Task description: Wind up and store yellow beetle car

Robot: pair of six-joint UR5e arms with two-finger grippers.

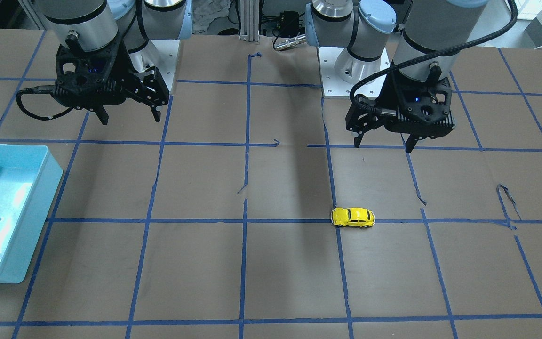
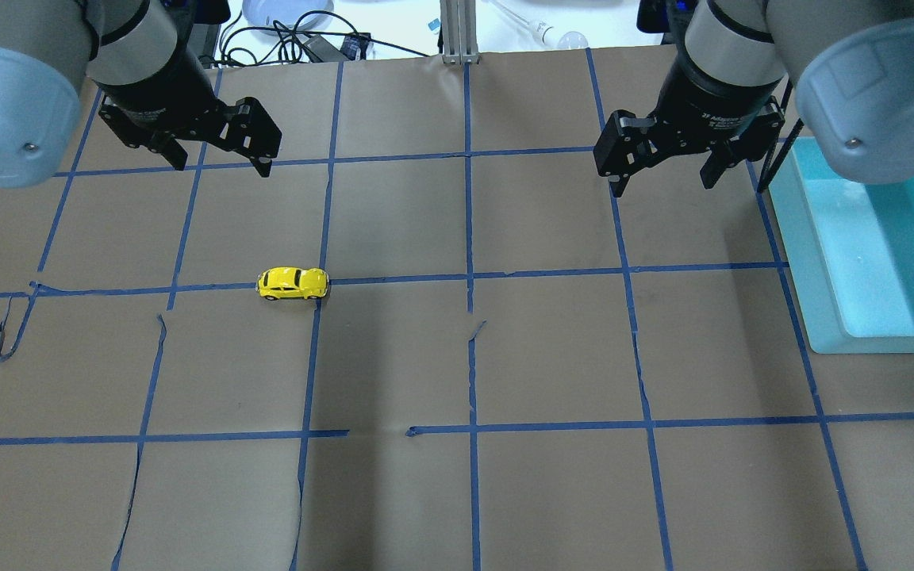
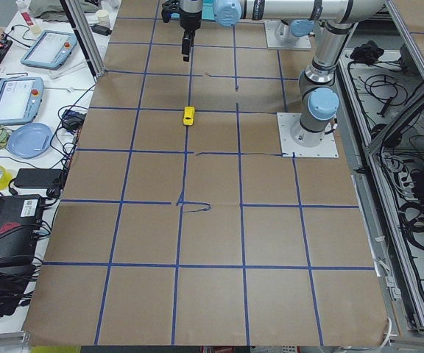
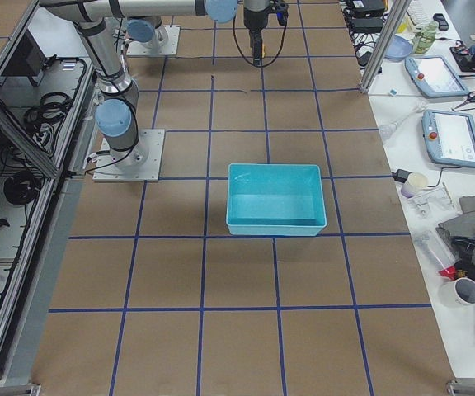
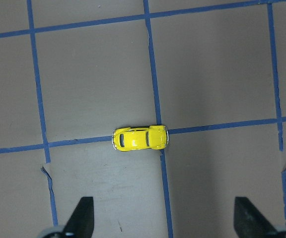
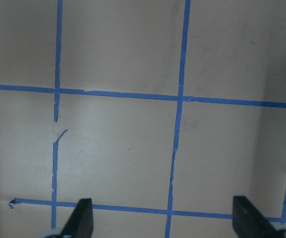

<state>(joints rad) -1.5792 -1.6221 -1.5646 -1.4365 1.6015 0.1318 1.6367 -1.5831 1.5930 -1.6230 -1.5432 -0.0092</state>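
Observation:
The yellow beetle car (image 2: 293,283) stands on its wheels on a blue tape line on the brown table, in the robot's left half. It also shows in the front view (image 1: 353,217), the left side view (image 3: 188,115) and the left wrist view (image 5: 140,139). My left gripper (image 2: 223,168) hangs open and empty above the table, behind the car and apart from it; it also shows in the front view (image 1: 383,146). Its fingers (image 5: 81,218) are high up, not over the car. My right gripper (image 2: 661,186) is open and empty, far from the car, near the bin.
A light blue open bin (image 2: 802,262) sits at the table's right edge, empty as far as I see; it also shows in the front view (image 1: 54,176) and the right side view (image 4: 275,200). Blue tape lines grid the brown table, with a few peeled ends.

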